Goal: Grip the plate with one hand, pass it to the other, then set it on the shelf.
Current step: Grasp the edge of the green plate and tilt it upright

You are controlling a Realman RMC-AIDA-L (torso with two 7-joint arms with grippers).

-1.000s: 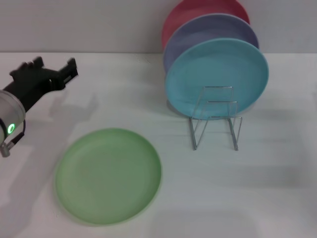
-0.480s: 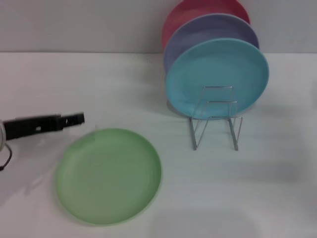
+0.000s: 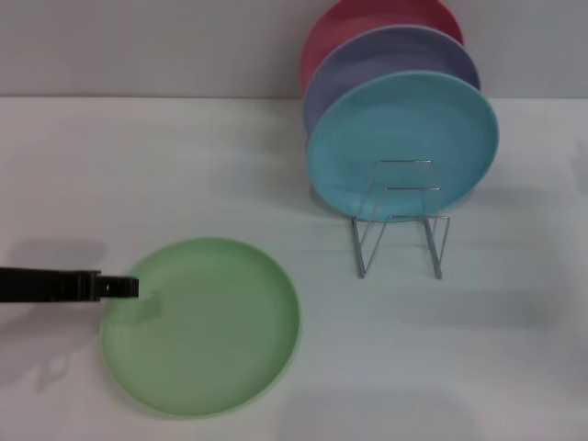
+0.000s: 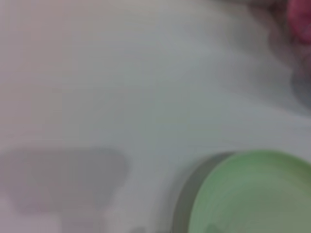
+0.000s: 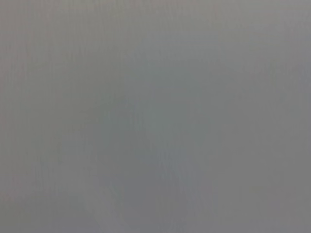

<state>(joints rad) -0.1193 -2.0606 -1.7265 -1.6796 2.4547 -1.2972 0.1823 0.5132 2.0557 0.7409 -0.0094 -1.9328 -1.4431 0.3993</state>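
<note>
The pale green plate (image 3: 202,323) lies flat on the white table, front left of the rack. It also shows in the left wrist view (image 4: 252,194). My left gripper (image 3: 118,288) comes in low from the left edge, seen edge-on, with its tip at the plate's left rim. The silver wire shelf (image 3: 401,220) stands right of the plate, its front loops bare. My right gripper is out of view; the right wrist view shows only plain grey.
A light blue plate (image 3: 404,142), a lavender plate (image 3: 386,55) and a red plate (image 3: 367,18) stand upright in the back of the rack, near the wall. White table surface (image 3: 184,165) stretches left of the rack.
My left gripper has come down and forward from the upper left of the table to the green plate's left rim. The plate has not moved.
</note>
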